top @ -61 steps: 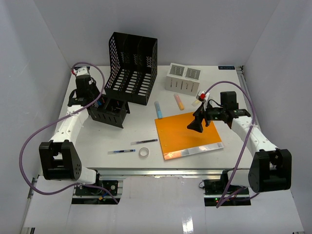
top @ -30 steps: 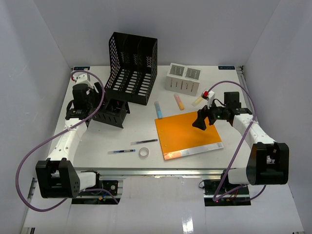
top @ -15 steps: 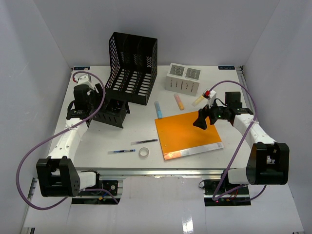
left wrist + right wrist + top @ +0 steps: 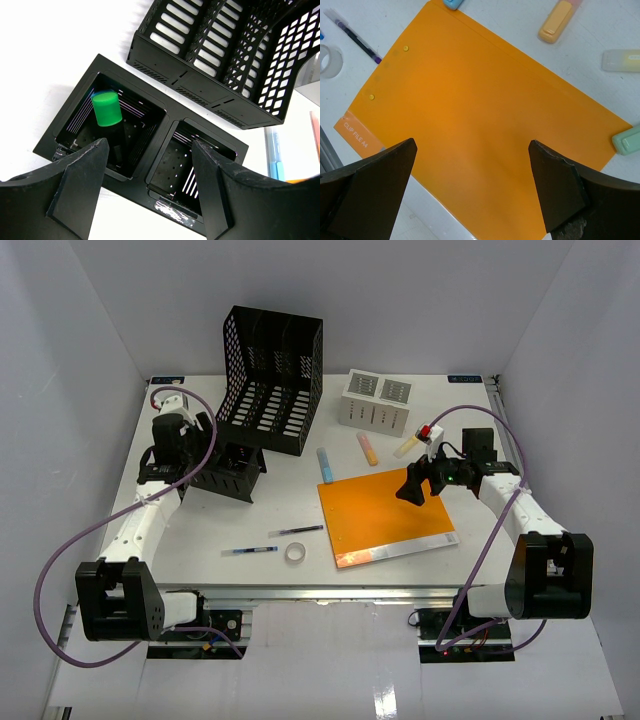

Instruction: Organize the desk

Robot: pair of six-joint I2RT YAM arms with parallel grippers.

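This is a robotics lab cell dressed up as an office: plain white walls (image 4: 400, 300) box in the desk (image 4: 200, 530) on three sides, the left arm (image 4: 145, 515) and right arm (image 4: 515, 510) are bolted at its metal rail (image 4: 330, 592), and purple cables (image 4: 60, 550) loop down to bare electronics (image 4: 205, 628) under the front edge. The props are pure stationery: a black mesh file rack (image 4: 270, 380), a black pen holder (image 4: 228, 472), a white desk organiser (image 4: 376, 400), an orange folder (image 4: 375, 525) printed "CLIP FILE A4", highlighters (image 4: 367, 448), pens (image 4: 249, 551) and a roll of tape (image 4: 295, 553) spread across the white top.
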